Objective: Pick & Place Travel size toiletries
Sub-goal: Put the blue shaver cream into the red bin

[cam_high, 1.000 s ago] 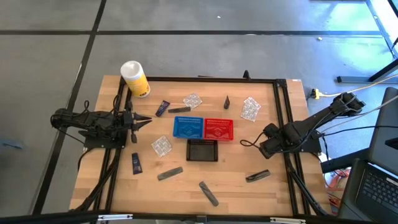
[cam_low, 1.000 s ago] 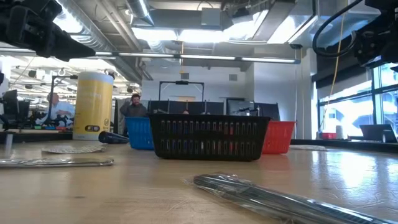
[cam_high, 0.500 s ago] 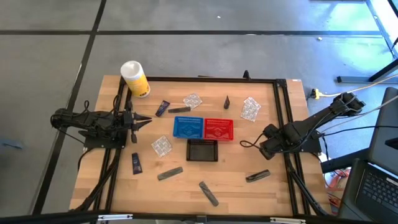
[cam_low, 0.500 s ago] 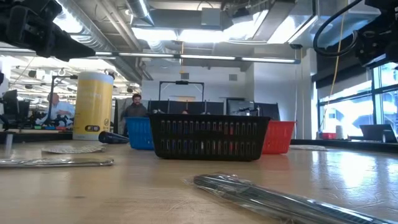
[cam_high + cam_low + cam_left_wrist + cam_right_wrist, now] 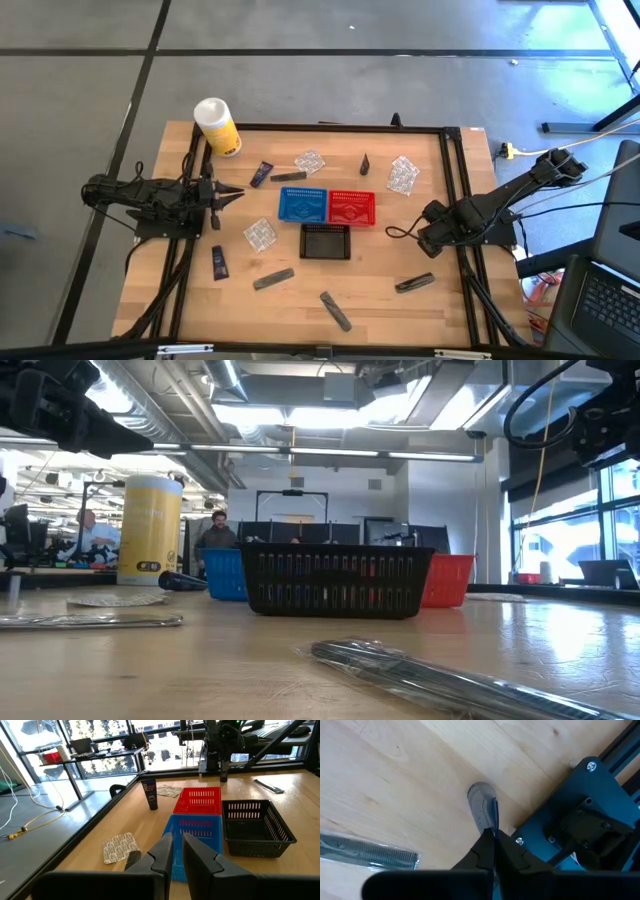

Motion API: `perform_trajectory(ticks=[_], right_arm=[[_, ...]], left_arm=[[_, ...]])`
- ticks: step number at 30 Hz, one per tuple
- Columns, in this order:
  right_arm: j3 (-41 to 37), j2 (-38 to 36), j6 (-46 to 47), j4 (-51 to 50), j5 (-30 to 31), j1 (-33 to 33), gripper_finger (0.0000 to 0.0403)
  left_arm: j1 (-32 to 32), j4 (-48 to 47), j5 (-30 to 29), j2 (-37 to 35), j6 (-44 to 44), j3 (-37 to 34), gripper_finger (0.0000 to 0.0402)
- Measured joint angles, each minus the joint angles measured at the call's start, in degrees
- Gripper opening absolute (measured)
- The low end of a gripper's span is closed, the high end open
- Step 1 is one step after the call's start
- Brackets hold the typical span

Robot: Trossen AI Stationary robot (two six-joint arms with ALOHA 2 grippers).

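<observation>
Left hand [image 5: 235, 192] parked at the left edge of the wooden surface [image 5: 380, 310], fingers nearly together and empty, pointing toward the blue basket [image 5: 302, 205]. Right hand [image 5: 491, 841] at the right edge, pinched shut on a dark tube, tips well above the bare wood, close to a clear packet [image 5: 367, 852]. Toiletries spread about the surface: navy tube [image 5: 218, 262] near left, grey tube [image 5: 274, 278] and another [image 5: 336, 311] at the near side, crinkly packets [image 5: 403, 175] at the left, far middle and right, all outside the red basket [image 5: 351, 208] and black basket [image 5: 326, 241].
</observation>
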Motion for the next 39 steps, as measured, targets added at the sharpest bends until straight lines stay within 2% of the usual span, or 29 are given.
perform_trajectory(ticks=[4,18,30,39], right_arm=[[2.2,0.0,-2.1,-0.1,0.5,-0.4,0.0003],[16.6,0.0,-17.1,3.6,11.9,-6.8,0.0001],[17.7,1.0,-36.8,18.8,9.1,-18.3,0.0],[17.7,7.9,-47.3,25.6,2.4,-27.0,0.0]], left_arm=[[0.0,0.0,0.0,0.0,0.0,0.0,0.0036],[0.0,0.0,0.0,0.0,0.0,0.0,0.0036],[0.0,0.0,0.0,0.0,0.0,0.0,0.0038],[0.0,0.0,0.0,0.0,0.0,0.0,0.0036]])
